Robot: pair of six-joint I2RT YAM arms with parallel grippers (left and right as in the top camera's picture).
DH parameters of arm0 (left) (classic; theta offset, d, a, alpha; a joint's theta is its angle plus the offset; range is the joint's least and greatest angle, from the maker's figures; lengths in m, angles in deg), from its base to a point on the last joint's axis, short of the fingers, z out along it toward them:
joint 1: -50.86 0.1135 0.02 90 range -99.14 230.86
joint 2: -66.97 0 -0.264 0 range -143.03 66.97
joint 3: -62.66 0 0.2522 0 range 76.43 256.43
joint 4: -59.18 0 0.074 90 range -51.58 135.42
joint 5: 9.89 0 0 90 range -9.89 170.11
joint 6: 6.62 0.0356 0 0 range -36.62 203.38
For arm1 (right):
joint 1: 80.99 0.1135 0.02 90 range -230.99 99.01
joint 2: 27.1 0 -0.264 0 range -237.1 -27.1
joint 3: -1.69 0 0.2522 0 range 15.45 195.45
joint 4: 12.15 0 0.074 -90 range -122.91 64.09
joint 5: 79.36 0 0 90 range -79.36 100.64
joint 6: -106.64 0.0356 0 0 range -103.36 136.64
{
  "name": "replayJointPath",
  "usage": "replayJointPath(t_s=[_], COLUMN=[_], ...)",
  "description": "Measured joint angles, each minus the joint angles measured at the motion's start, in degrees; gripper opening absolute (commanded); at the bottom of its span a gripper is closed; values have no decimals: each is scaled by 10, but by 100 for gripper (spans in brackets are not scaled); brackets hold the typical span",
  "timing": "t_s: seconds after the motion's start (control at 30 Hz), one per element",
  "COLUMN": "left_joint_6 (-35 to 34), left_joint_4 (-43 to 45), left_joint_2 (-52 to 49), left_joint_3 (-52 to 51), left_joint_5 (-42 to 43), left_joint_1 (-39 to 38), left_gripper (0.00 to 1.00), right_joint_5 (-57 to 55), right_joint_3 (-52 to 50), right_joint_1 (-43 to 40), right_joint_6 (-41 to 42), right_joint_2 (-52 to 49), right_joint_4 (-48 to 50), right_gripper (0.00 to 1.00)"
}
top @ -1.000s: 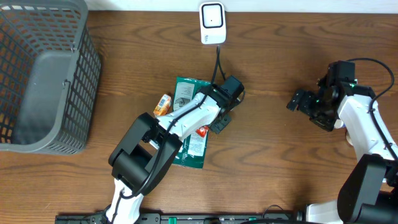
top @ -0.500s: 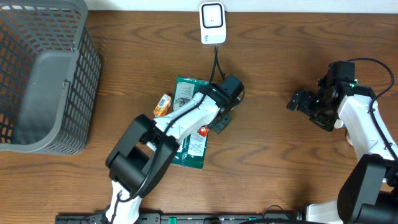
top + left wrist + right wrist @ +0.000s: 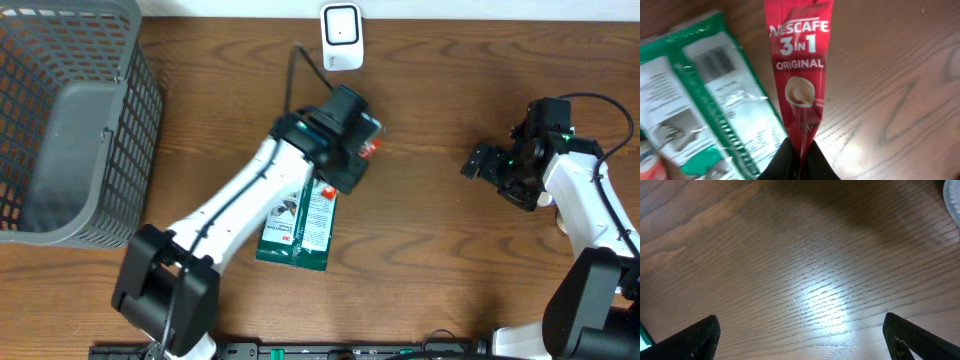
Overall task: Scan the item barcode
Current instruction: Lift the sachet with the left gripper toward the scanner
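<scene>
One slim red foil sachet [image 3: 800,75], printed Nescafé 3in1 Original with a coffee cup under the lettering, is the item we are handling. It is long, narrow and thin, so we judge it floppy and apt to twist in a pinch. Our left gripper [image 3: 799,161] is clenched around the middle of it. The rest sticks out from the jaws, apparently clear of the brown wooden table [image 3: 450,280], beside the flat green plastic packet [image 3: 298,222] and near the small white barcode scanner [image 3: 341,38] at the far edge.

No barcode shows on the face that the wrist camera sees, so we take it to be on the other side. We judge the pick done and the presenting step in hand. Next we must bring the sachet before the scanner's window and turn its code toward it.

Our right gripper [image 3: 477,161] hangs well apart, jaws spread, holding nothing. A grey plastic mesh basket [image 3: 140,110] stands at the left.
</scene>
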Motion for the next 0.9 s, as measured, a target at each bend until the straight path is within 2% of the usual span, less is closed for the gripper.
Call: replayJointPath(t_s=[0.17,0.37,0.47,0.5,0.53,0.57,0.63,0.67,0.77,0.9], left_joint_6=[8,26,37,38,40,38,50,53,65,66], left_joint_4=[-45,-40,-39,-50,-64,-77,-119,-148,-232,-259], left_joint_2=[0,0,0,0,0,0,-1,-3,-23,-66], left_joint_3=[84,212,232,232,232,229,221,215,200,162], left_joint_5=[24,33,25,18,11,6,-3,-7,-14,-17], left_joint_1=[57,86,89,89,88,86,80,77,67,62], left_gripper=[7,7,7,17,36,50,66,70,71,71], right_joint_5=[0,0,0,0,0,0,0,0,0,0], right_joint_3=[0,0,0,0,0,0,0,0,0,0], right_joint_1=[0,0,0,0,0,0,0,0,0,0], right_joint_6=[0,0,0,0,0,0,0,0,0,0], right_joint_2=[0,0,0,0,0,0,0,0,0,0], right_joint_4=[0,0,0,0,0,0,0,0,0,0], right_gripper=[99,99,99,99,99,99,99,99,99,99])
